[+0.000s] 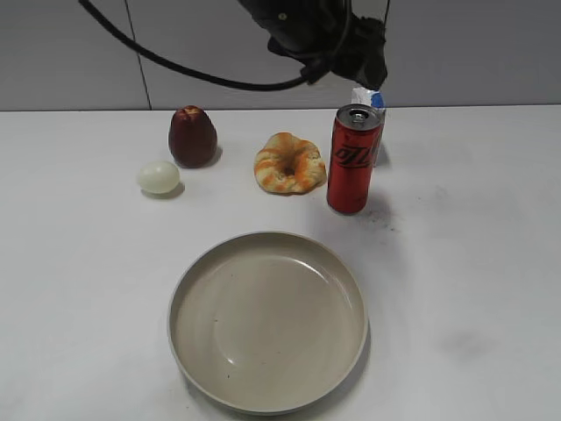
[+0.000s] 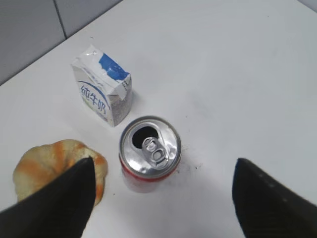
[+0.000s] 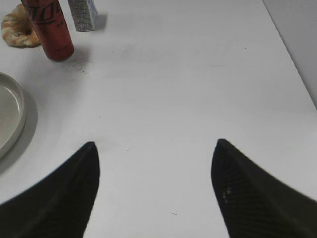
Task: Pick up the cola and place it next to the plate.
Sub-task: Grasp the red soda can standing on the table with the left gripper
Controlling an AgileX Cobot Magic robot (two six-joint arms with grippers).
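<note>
The cola, a tall slim red can with a silver pull-tab top, stands upright behind the right side of the plate, with a gap of table between them. The plate is large, round, beige and empty. In the left wrist view I look down on the cola's top. My left gripper is open and hangs above the can, a finger out to each side and not touching it. In the exterior view the left gripper is at the top. My right gripper is open and empty over bare table, right of the plate's rim and the cola.
A white-and-blue carton stands just behind the can. A bread ring lies just left of the can. A dark red fruit and a pale egg sit further left. A black cable hangs at the back.
</note>
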